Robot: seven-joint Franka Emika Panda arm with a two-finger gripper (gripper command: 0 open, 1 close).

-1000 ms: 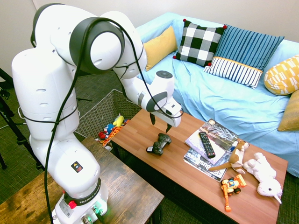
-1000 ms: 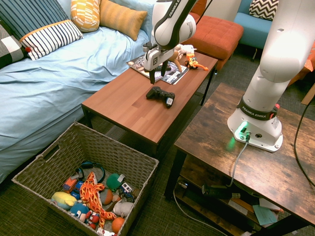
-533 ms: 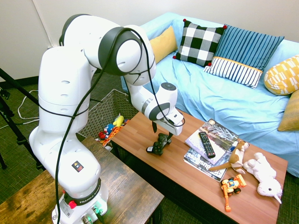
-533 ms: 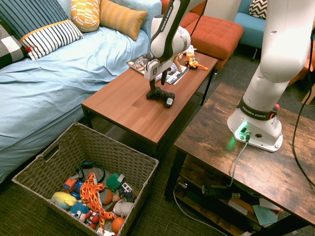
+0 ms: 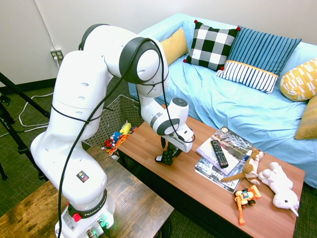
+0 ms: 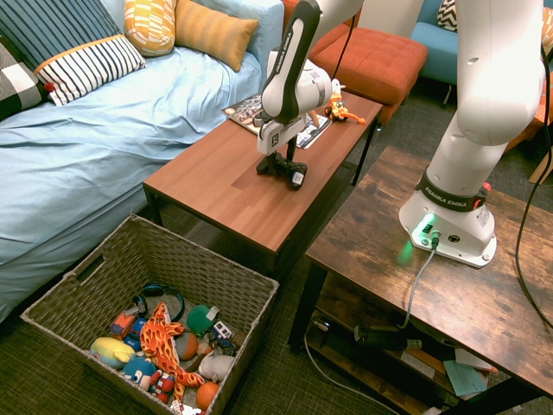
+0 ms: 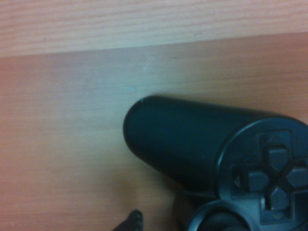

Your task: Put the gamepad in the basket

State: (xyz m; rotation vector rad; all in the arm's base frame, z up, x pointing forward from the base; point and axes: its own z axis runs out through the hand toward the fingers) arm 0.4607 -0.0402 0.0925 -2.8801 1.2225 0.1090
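My fingers (image 6: 281, 160) stand wide apart, down around the gamepad (image 6: 295, 176) on the counter (image 6: 207, 186), and I judge this to be the moment just ahead of the grasp: next I should close on the black body, check that it is firm, then lift. My wrist hangs low over it, pointing down, with my arm arched across from its mount; farther off, beyond the counter's end, the wicker basket (image 5: 110, 119) waits with toys (image 5: 117, 136) inside.
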